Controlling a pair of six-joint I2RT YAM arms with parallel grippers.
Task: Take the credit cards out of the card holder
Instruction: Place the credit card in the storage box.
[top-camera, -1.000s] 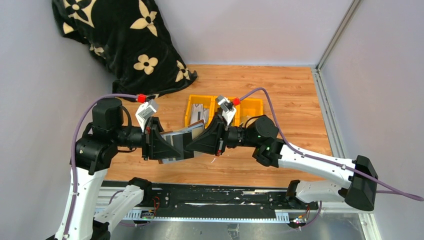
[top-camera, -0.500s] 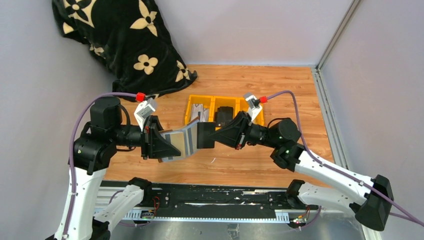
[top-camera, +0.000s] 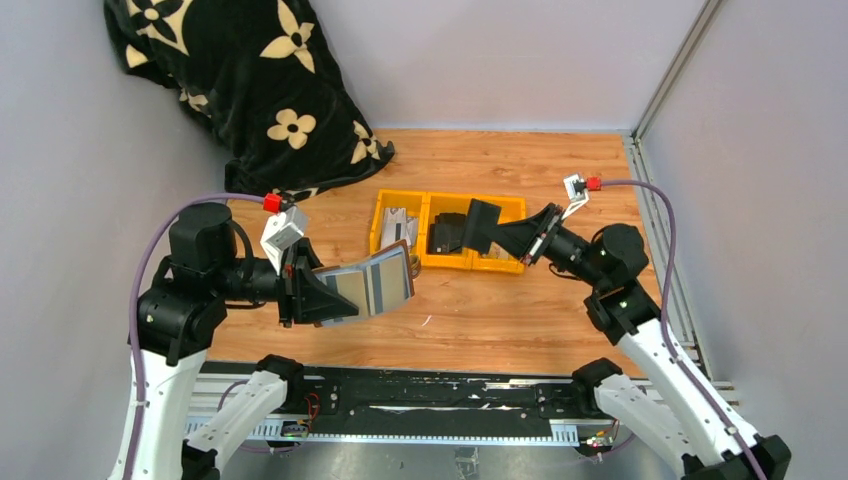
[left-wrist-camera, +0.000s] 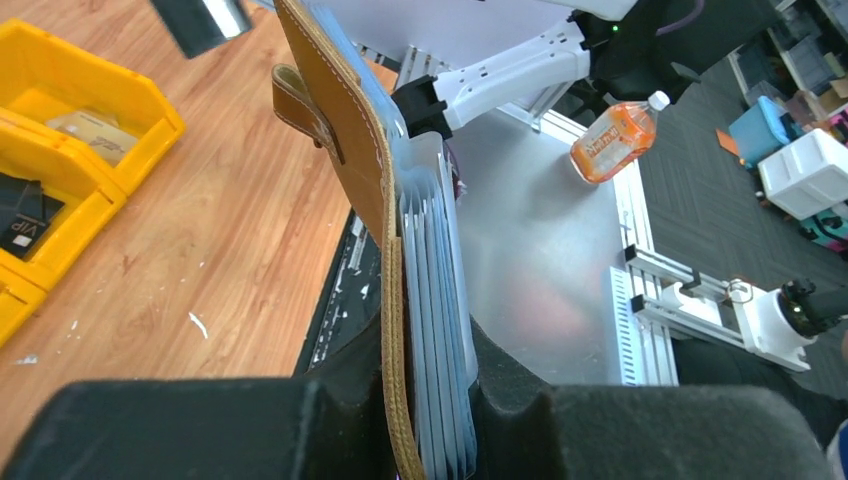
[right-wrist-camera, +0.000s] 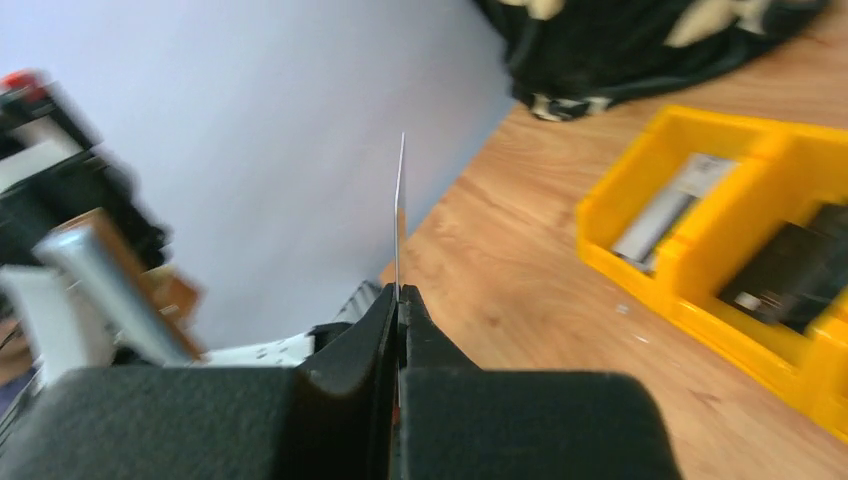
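The left hand (top-camera: 335, 296) is clamped on one end of the card holder (top-camera: 375, 284), holding it in the air above the worktop (top-camera: 520, 300), left of centre. The holder is unfolded. Its long axis runs from the hand out to the right and slightly away, with the free end pointing towards the bins (top-camera: 400, 247). The grey inner face is turned up to the top camera, and brown leather shows along the far edge. In the left wrist view the card holder (left-wrist-camera: 345, 150) stands on edge: leather on the left, a stack of clear sleeves on the right, both pinched between the fingers (left-wrist-camera: 200, 425).

The right hand (top-camera: 504, 232) is closed on a dark card (top-camera: 483, 225), held above the bins near the middle and right compartments. Its wrist view shows that card (right-wrist-camera: 401, 210) edge-on, rising straight out of the closed fingertips.

A black card (left-wrist-camera: 20, 228) lying in a bin reads "VIP"; no other writing can be read.
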